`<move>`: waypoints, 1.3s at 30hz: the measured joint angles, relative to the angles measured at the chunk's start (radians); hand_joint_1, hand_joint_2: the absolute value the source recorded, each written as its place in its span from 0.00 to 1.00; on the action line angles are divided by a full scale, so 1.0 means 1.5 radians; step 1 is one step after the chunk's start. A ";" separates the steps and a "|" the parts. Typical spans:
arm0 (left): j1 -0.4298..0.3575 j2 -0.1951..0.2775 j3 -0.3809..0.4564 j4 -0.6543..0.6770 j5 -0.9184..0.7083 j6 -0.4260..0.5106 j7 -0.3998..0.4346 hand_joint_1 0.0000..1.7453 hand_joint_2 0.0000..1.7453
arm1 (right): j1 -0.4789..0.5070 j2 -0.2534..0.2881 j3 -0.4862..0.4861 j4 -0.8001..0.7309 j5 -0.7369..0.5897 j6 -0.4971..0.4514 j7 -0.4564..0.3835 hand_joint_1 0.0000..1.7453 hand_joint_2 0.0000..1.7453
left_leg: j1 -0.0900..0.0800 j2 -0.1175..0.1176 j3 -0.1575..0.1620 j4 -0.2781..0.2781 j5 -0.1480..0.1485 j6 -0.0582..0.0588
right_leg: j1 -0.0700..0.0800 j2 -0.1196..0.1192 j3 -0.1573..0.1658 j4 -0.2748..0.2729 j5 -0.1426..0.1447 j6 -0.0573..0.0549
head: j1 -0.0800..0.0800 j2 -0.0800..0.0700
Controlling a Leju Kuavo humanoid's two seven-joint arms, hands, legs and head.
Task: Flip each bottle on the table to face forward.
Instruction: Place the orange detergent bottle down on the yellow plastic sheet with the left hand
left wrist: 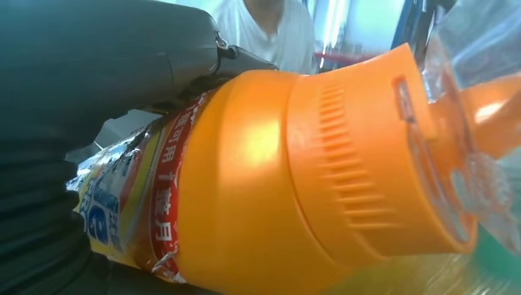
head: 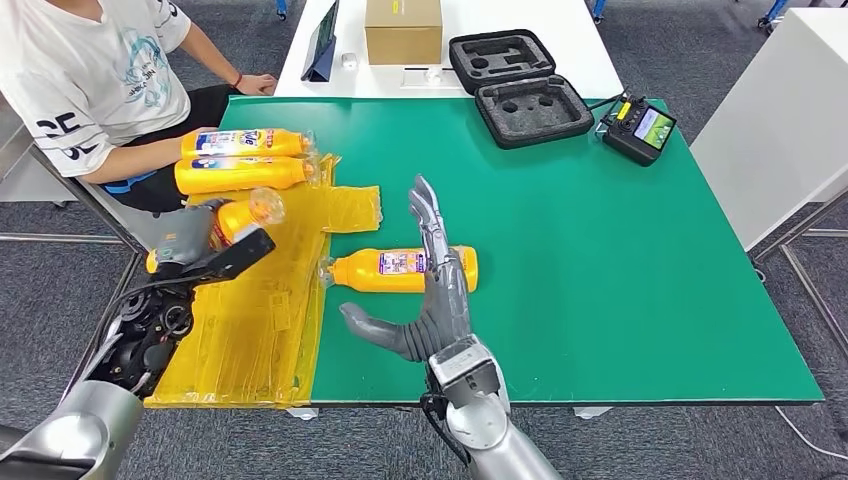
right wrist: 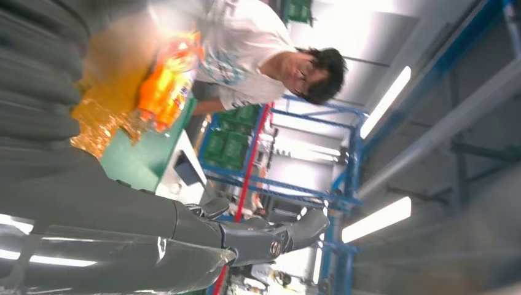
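Note:
An orange bottle (head: 404, 269) lies on its side on the green table (head: 620, 270), label up, cap toward the yellow plastic sheet (head: 260, 310). My right hand (head: 432, 290) hovers over it with fingers spread and holds nothing; its fingers (right wrist: 246, 236) stretch out in the right wrist view. My left hand (head: 190, 250) grips another orange bottle (head: 240, 217) above the sheet; its cap and label (left wrist: 295, 184) are close up in the left wrist view. Two more orange bottles (head: 245, 143) (head: 240, 174) lie side by side at the table's far left.
A person in a white shirt (head: 90, 80) sits at the far left corner, hand on the edge. A black foam case (head: 520, 85), a handheld controller (head: 638, 128) and a cardboard box (head: 403, 30) stand at the back. The table's right half is bare green.

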 joint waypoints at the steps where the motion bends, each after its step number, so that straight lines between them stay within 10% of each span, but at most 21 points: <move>1: -0.009 0.002 -0.012 0.017 -0.026 -0.023 0.013 1.00 1.00 | -0.001 0.001 -0.002 0.007 0.002 0.006 0.002 0.00 1.00 | 0.000 0.000 0.000 0.000 0.000 0.000 | 0.000 0.000 0.000 0.000 0.000 0.000 | 0.000 0.000; 21: -0.098 0.024 -0.101 0.166 -0.166 -0.185 0.069 0.96 1.00 | -0.003 0.022 -0.039 0.065 0.006 0.056 -0.005 0.00 1.00 | 0.000 0.000 0.000 0.000 0.000 0.000 | 0.000 0.000 0.000 0.000 0.000 0.000 | 0.000 0.000; 25: -0.099 0.025 -0.104 0.171 -0.158 -0.217 0.058 0.19 1.00 | -0.003 0.024 -0.042 0.071 0.006 0.060 -0.005 0.00 1.00 | 0.000 0.000 0.000 0.000 0.000 0.000 | 0.000 0.000 0.000 0.000 0.000 0.000 | 0.000 0.000; 27: -0.099 0.025 -0.103 0.174 -0.143 -0.233 0.043 0.02 1.00 | -0.003 0.025 -0.043 0.072 0.006 0.061 -0.005 0.00 1.00 | 0.000 0.000 0.000 0.000 0.000 0.000 | 0.000 0.000 0.000 0.000 0.000 0.000 | 0.000 0.000; 31: -0.099 0.025 -0.095 0.178 -0.092 -0.279 0.001 0.00 0.00 | -0.003 0.025 -0.043 0.075 0.006 0.064 -0.005 0.00 1.00 | 0.000 0.000 0.000 0.000 0.000 0.000 | 0.000 0.000 0.000 0.000 0.000 0.000 | 0.000 0.000; 39: -0.101 0.024 -0.069 0.181 -0.011 -0.344 -0.053 0.00 0.00 | -0.003 0.025 -0.044 0.083 0.005 0.065 -0.005 0.00 1.00 | 0.000 0.000 0.000 0.000 0.000 0.000 | 0.000 0.000 0.001 0.000 0.000 0.000 | 0.000 0.000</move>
